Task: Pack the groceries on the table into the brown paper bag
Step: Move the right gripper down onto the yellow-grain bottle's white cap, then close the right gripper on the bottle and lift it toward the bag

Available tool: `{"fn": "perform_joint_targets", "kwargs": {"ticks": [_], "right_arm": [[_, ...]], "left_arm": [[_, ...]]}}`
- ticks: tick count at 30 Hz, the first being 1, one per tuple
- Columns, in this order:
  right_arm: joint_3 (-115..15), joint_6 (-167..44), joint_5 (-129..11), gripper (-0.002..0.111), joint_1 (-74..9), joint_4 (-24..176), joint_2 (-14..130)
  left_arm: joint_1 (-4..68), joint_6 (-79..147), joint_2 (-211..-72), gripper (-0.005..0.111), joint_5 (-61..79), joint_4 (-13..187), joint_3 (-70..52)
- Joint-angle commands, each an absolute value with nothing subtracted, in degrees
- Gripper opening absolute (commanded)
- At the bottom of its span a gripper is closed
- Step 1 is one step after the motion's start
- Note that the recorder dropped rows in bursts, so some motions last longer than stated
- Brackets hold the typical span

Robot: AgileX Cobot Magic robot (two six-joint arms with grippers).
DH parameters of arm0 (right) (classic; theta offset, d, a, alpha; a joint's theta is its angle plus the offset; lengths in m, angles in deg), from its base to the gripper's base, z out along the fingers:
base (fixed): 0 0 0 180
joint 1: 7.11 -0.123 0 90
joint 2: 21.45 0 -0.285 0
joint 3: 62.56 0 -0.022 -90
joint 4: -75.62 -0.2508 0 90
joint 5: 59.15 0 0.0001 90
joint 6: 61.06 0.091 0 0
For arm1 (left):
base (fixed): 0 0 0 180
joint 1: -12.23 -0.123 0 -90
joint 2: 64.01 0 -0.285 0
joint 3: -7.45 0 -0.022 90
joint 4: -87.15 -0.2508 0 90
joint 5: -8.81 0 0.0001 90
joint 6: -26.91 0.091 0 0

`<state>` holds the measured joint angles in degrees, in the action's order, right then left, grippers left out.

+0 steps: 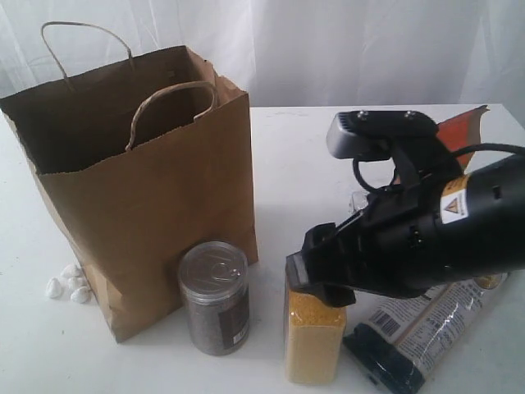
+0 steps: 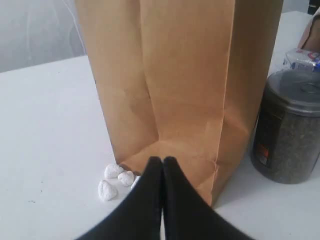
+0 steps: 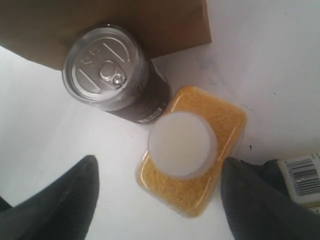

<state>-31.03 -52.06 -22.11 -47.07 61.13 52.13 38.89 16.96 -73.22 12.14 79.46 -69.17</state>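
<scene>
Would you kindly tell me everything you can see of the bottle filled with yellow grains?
The bottle looks like clear plastic, squarish with rounded corners, packed with fine yellow grains and closed by a round white cap. It stands upright on the white table, a gap apart from the can. The right gripper hangs open above it, a finger on either side of the cap, not gripping it.

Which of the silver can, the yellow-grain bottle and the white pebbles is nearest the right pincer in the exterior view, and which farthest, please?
1. yellow-grain bottle, directly beneath the right pincer.
2. silver can, leftward in the view, before the brown paper bag.
3. white pebbles, by the bag's far left corner.
</scene>
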Motion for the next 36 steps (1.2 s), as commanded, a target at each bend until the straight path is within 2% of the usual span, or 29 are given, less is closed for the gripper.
{"fn": "perform_joint_targets", "kwargs": {"ticks": [1,18,21,26,28,31,36], "right_arm": [[-30.9,-52.2,-25.6,0.064,-47.1,60.4,56.4],[-30.9,-51.9,-27.6,0.062,-47.1,61.6,68.9],[-30.9,-51.9,-27.6,0.049,-47.1,63.7,69.0],[-30.9,-51.9,-27.6,0.02,-47.1,63.9,69.0],[-30.9,-52.0,-27.3,0.013,-47.1,63.9,68.6],[-30.9,-52.0,-27.3,0.005,-47.1,63.9,65.6],[-30.9,-52.0,-28.1,0.0,-47.1,65.8,56.8]], "left_arm": [[39.2,16.5,-72.2,0.0,13.2,79.3,-69.8],[39.2,16.5,-72.2,0.0,13.0,79.3,-69.8],[39.2,16.5,-72.2,0.0,13.0,79.3,-69.8],[39.2,16.5,-72.2,0.0,13.0,79.3,-69.8],[39.2,16.5,-72.2,0.0,13.0,79.3,-69.8],[39.2,16.5,-72.2,0.0,13.0,79.3,-69.8],[39.2,16.5,-72.2,0.0,13.0,79.3,-69.8]]}}
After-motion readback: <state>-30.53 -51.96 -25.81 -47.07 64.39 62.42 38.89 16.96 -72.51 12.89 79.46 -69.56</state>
